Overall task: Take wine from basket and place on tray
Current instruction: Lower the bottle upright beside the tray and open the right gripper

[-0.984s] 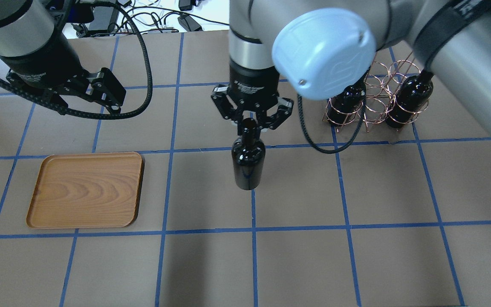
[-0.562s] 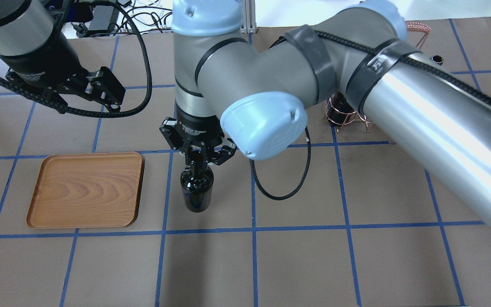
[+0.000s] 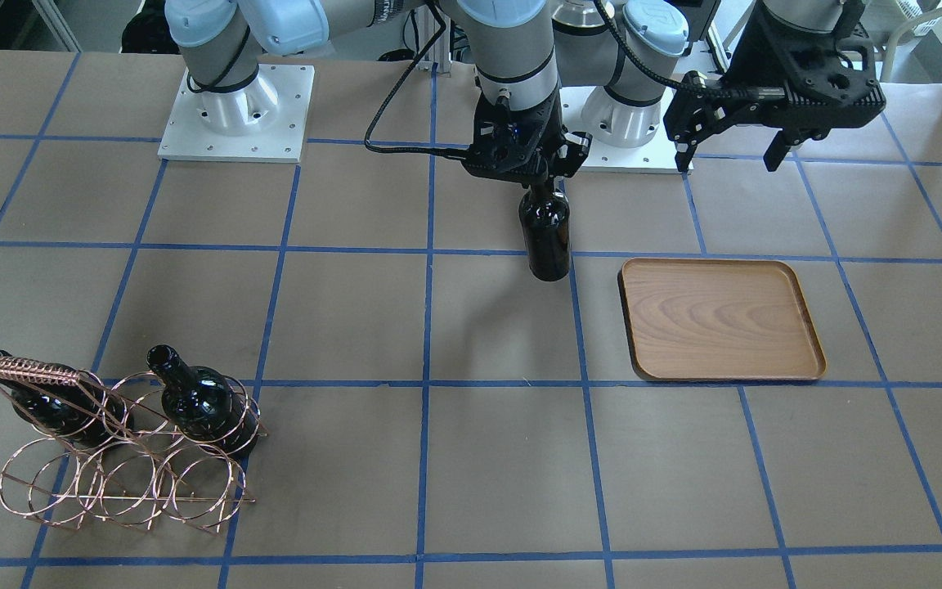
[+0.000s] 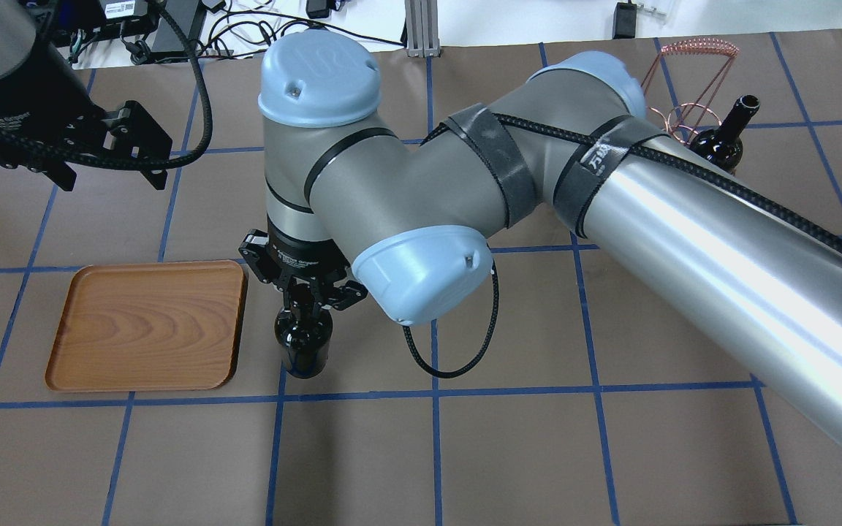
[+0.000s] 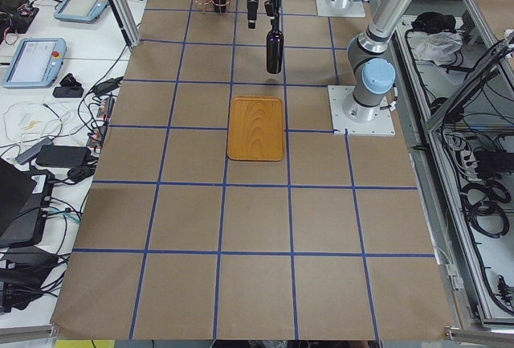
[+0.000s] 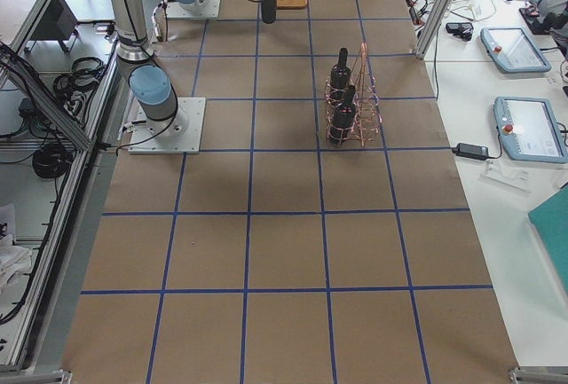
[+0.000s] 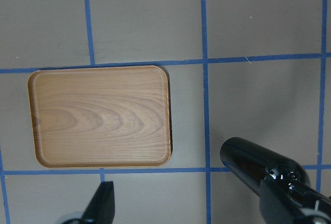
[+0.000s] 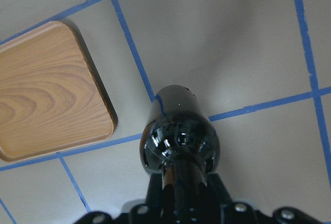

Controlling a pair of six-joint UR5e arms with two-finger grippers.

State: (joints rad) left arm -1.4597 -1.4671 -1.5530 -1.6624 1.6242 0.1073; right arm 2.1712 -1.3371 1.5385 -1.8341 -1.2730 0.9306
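Observation:
My right gripper [image 4: 307, 294] is shut on the neck of a glossy black wine bottle [image 4: 304, 345] and holds it upright above the table, just right of the brown wooden tray [image 4: 147, 325]. The front view shows this bottle [image 3: 546, 237] hanging beside the bare tray [image 3: 720, 319]. The right wrist view shows the bottle [image 8: 178, 141] from above, with the tray [image 8: 46, 89] to its left. The copper wire basket [image 3: 111, 458] holds two more bottles [image 3: 205, 405]. My left gripper [image 4: 110, 172] is open and empty, above and behind the tray.
The basket [image 4: 691, 80] stands at the far right of the table, partly hidden by my right arm. The left wrist view looks down on the tray [image 7: 98, 115] and the held bottle [image 7: 258, 167]. Blue tape lines grid the brown table.
My right gripper has carried the bottle left from the table's middle to just beside the tray. My left gripper has shifted slightly left and back.

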